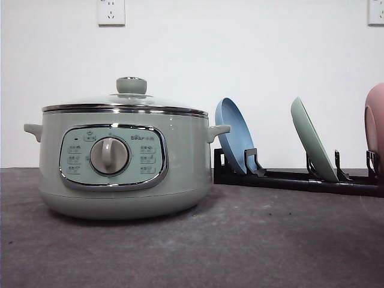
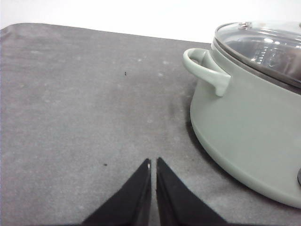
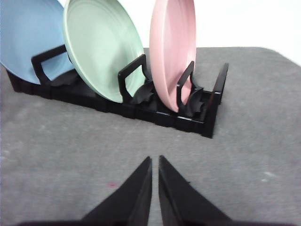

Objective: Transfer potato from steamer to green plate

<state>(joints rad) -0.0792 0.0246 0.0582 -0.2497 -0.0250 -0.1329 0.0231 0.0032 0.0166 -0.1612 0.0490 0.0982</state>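
The sage-green steamer [image 1: 123, 162] stands on the left of the table with its knobbed glass lid on; the potato is hidden. In the left wrist view the steamer [image 2: 254, 122] sits beside my left gripper [image 2: 153, 162], which is shut and empty over bare mat. The green plate [image 1: 313, 139] leans upright in a black rack at the right, between a blue and a pink plate. In the right wrist view the green plate [image 3: 101, 49] stands in front of my right gripper [image 3: 155, 160], which is shut with nothing in it.
A black plate rack [image 1: 294, 177] also holds a blue plate [image 1: 235, 135] and a pink plate [image 1: 375, 123]. The rack [image 3: 141, 106] has upright dividers. Grey mat [image 1: 240, 240] covers the table in front of the steamer and rack.
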